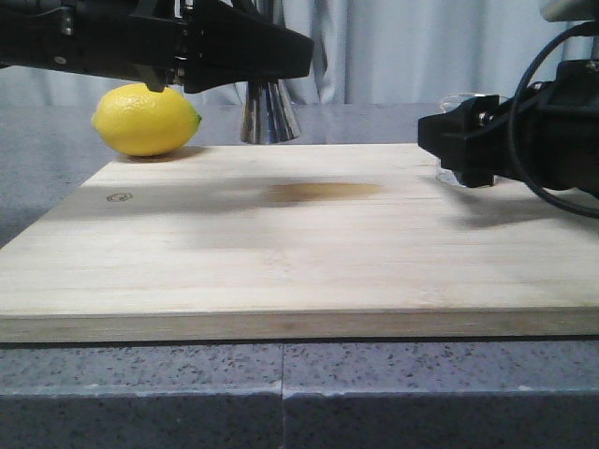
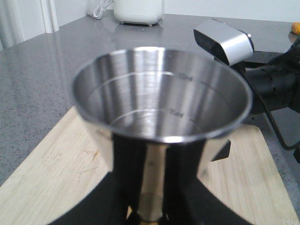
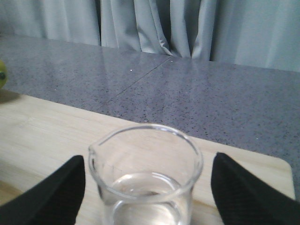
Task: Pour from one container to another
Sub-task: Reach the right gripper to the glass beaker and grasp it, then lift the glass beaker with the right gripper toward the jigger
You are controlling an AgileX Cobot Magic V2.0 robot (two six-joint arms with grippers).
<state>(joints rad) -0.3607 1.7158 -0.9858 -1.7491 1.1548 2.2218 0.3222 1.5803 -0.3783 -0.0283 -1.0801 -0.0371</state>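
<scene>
The steel jigger [image 2: 161, 98] fills the left wrist view, its upper cup looking empty. My left gripper [image 2: 152, 206] is shut on its narrow waist, with black fingers [image 2: 129, 178] tight on both sides. In the front view only its lower cone [image 1: 268, 114] shows under the left gripper [image 1: 271, 56], at the board's far edge. The clear glass beaker [image 3: 146, 176] holds clear liquid and stands on the board. My right gripper [image 3: 148, 161] is open around it, with a gap on each side. In the front view the right gripper [image 1: 440, 140] hides most of the beaker [image 1: 449, 174].
A yellow lemon [image 1: 146, 120] lies at the far left corner of the wooden board [image 1: 299, 243], next to the jigger. The board rests on a grey speckled counter [image 1: 281, 393]. Curtains hang behind. A white appliance [image 2: 139, 11] stands far back on the counter.
</scene>
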